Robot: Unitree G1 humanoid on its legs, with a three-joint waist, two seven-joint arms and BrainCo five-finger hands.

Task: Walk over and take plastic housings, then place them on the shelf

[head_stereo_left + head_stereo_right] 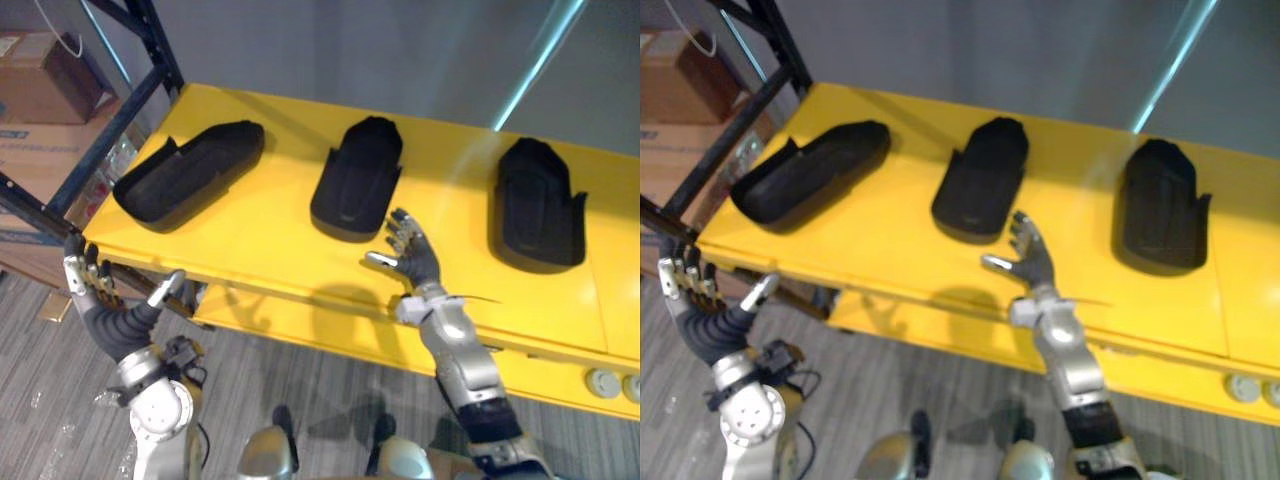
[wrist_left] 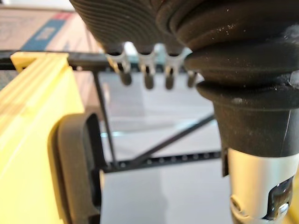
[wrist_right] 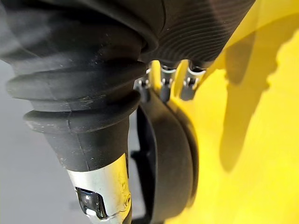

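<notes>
Three black plastic housings lie on the yellow shelf [image 1: 270, 240]: a left housing [image 1: 188, 172], a middle housing [image 1: 357, 178] and a right housing [image 1: 535, 203]. My right hand [image 1: 412, 256] hovers open over the shelf just in front of the middle housing, holding nothing. In the right wrist view the middle housing [image 3: 173, 158] sits just past the fingers [image 3: 164, 88]. My left hand [image 1: 92, 285] is open below the shelf's left front corner, empty. The left wrist view has the left housing [image 2: 77, 168] on the shelf edge beyond its fingers [image 2: 148, 74].
A dark blue rack post [image 1: 150, 40] and crossbar [image 1: 40, 215] frame the shelf's left end. Cardboard boxes [image 1: 35, 90] are stacked to the left behind the rack. Two round grey fittings [image 1: 605, 383] sit on the lower yellow shelf at the right.
</notes>
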